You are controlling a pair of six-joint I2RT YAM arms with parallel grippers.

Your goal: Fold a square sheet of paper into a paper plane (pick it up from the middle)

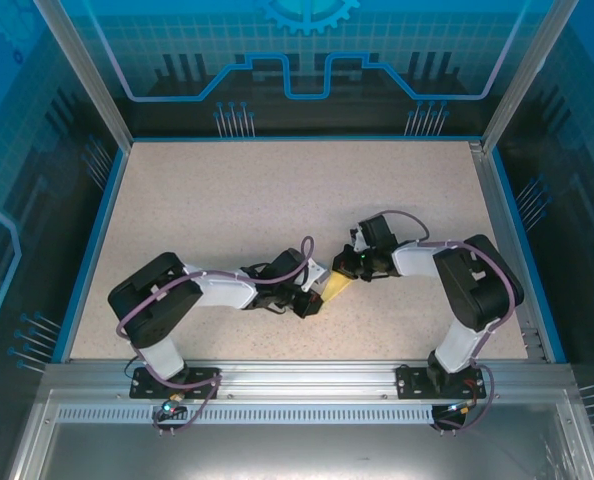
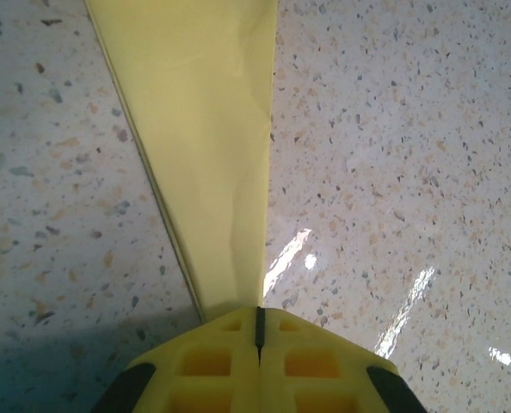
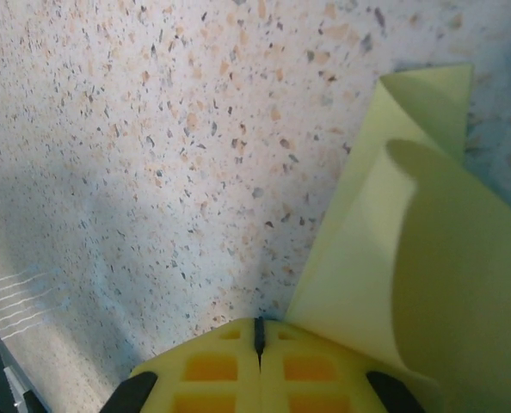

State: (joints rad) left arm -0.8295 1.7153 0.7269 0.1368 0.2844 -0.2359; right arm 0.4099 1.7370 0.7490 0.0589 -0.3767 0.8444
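Near the front middle of the speckled table [image 1: 237, 210], the two arms meet head to head over the pale yellow paper [image 1: 335, 288], and their wrists hide most of it in the top view. The left gripper [image 1: 317, 297] has its fingers pressed together. In the left wrist view its tips [image 2: 257, 327] sit at the narrow end of a layered, creased wedge of paper [image 2: 204, 129], which widens away across the table. I cannot tell whether they pinch it or press on it. The right gripper [image 1: 347, 272] is also closed tight [image 3: 257, 335], and a flap of paper [image 3: 427, 258] curls up just beside its right finger. A blue rim [image 1: 89, 250] borders the table, and purple cables [image 1: 295, 252] loop over both arms.
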